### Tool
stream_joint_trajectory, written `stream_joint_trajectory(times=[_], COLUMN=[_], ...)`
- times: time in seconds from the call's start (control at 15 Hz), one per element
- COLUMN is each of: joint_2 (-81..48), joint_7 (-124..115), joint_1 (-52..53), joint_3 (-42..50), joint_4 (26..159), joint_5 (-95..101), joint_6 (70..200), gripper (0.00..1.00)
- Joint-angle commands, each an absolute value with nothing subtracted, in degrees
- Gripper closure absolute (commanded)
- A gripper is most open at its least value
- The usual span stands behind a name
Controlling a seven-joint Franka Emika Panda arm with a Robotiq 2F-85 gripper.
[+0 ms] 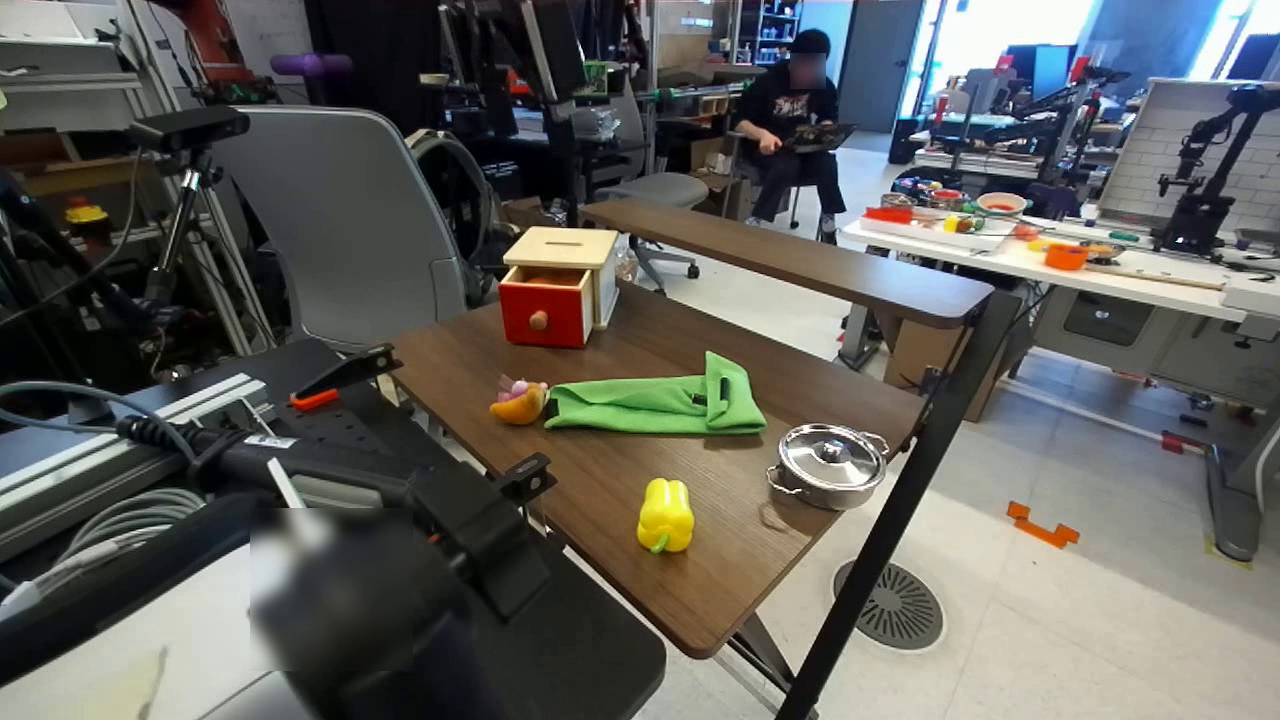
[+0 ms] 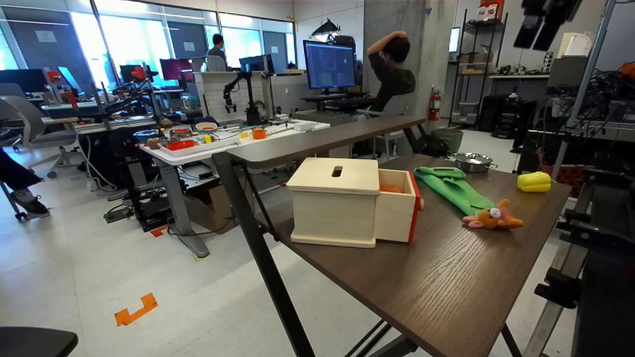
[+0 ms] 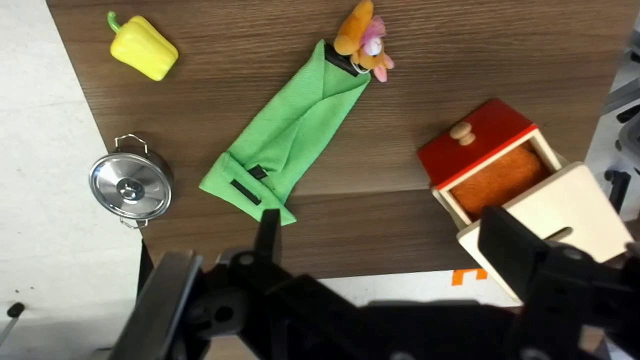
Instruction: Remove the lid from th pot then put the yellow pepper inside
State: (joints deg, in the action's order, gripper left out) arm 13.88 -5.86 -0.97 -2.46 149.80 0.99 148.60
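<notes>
A robot gripper (image 3: pixel 382 215) shows at the bottom of the wrist view, its two black fingers (image 3: pixel 269 232) spread wide apart above a brown desk (image 1: pixel 590 480). A folded green cloth (image 3: pixel 300 125) lies mid-desk, one end touching an orange plush toy (image 1: pixel 516 408) toward the long edge away from the raised shelf (image 1: pixel 785 250). A pale wooden box (image 2: pixel 335 208) stands near a corner on the shelf side, its red-fronted drawer (image 1: pixel 565 312) partway open. Along the opposite short edge, a shiny metal pot (image 1: pixel 835 495) sits upright near the shelf-side corner, its silvery lid (image 1: pixel 832 455) in place on top, while a yellow pepper (image 1: pixel 667 512) lies nearer the other corner, apart from the pot.

The wrist view looks down on fuzzy orange material (image 3: pixel 500 180) in the drawer; in an exterior view, only a sliver of it shows. A seated person (image 1: pixel 790 110) in a dark cap appears in an exterior view; a man with an arm raised to his head (image 2: pixel 389 82) appears in an exterior view beside a lit monitor (image 2: pixel 329 64). The monitor's text and the white sheets (image 2: pixel 45 36) on the glass are too small to read.

The desk is wood-grained, on black legs. Orange tape (image 1: pixel 1043 525) marks the pale floor near a round grate (image 1: pixel 890 605). Beyond the shelf, a white worktable (image 2: pixel 174 158) holds bowls and small items.
</notes>
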Motion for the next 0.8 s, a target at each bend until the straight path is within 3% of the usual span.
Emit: stream_joint_trajectory(times=[0.0,0.33,0.73], joint_2=[4.78,-7.12,-19.95], joint_7=[-2.47,6.16,13.52], joint_1=[-3.13,-5.96,-13.25], joint_3=[1.44,6.04,4.48], joint_4=[147.44,141.54,129.28], joint_5=[0.61,-6.32,-13.06], joint_6=[153.91,157.20,155.09], gripper=[0.00,0.00,0.00])
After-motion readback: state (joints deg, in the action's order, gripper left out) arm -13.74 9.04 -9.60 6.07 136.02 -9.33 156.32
